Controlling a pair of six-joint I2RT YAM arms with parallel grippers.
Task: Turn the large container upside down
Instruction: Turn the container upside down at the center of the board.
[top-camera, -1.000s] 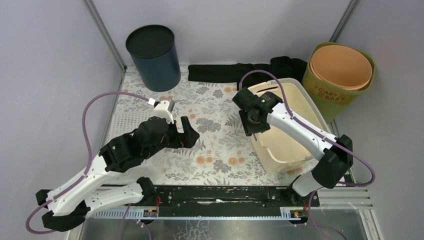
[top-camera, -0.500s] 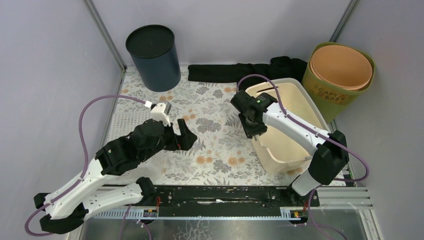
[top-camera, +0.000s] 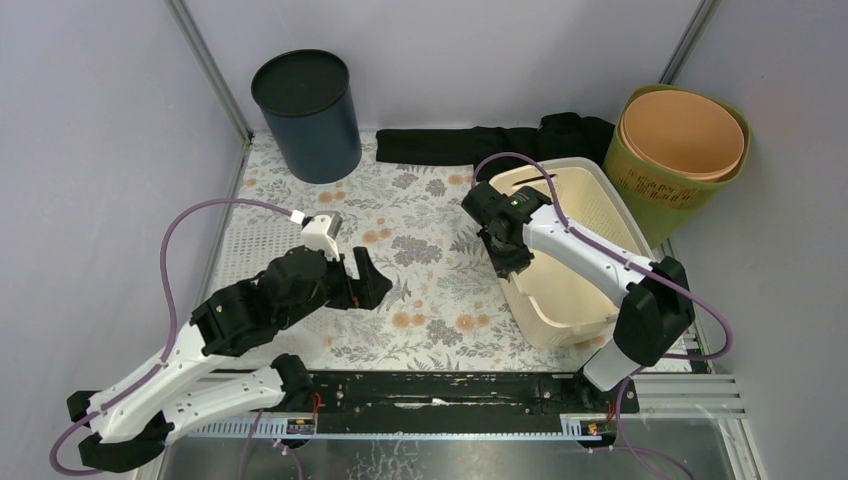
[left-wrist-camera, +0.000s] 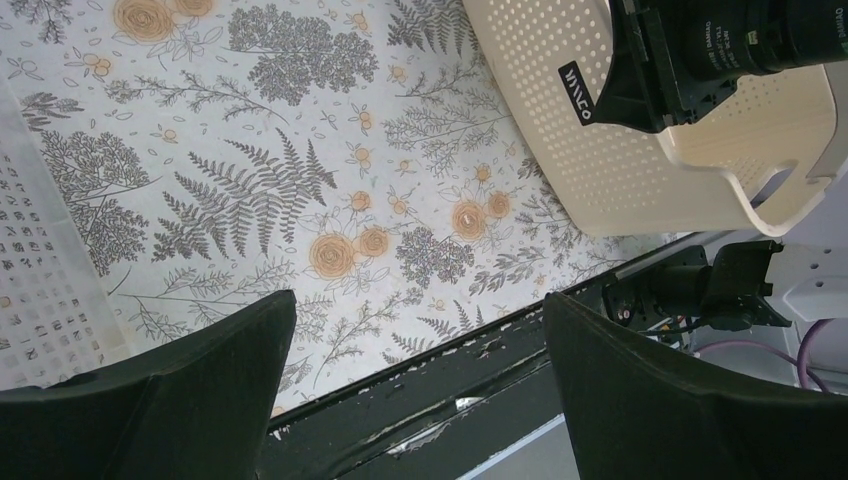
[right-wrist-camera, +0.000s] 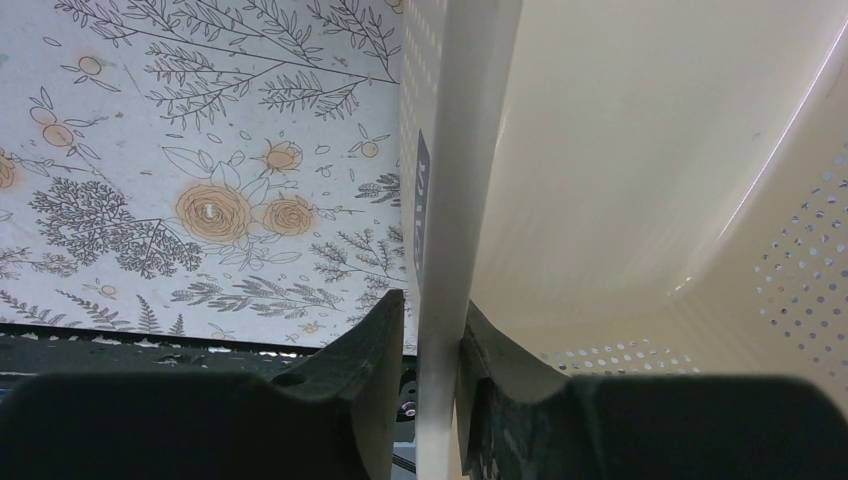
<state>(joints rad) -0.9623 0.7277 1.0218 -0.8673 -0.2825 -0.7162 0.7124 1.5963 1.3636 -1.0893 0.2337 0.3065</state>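
Observation:
The large container is a cream perforated basket (top-camera: 585, 275), upright at the right of the floral mat, open side up. My right gripper (top-camera: 508, 256) is closing around the basket's left rim, one finger outside and one inside; the wrist view shows the rim (right-wrist-camera: 455, 200) between the fingers of the gripper (right-wrist-camera: 436, 350), not yet pinched. My left gripper (top-camera: 364, 276) is open and empty above the mat, left of the basket and apart from it. The left wrist view shows the basket (left-wrist-camera: 640, 160) at the upper right, beyond the open gripper (left-wrist-camera: 420, 390).
A dark blue bin (top-camera: 307, 112) stands at the back left. A black cloth (top-camera: 480, 143) lies along the back edge. A green bin with an orange liner (top-camera: 682, 140) stands behind the basket at the right. A black rail (top-camera: 440, 390) runs along the near edge.
My left gripper has drawn back a little toward the near edge, still open. My right gripper has come down over the basket rim and is closing, with no firm hold yet.

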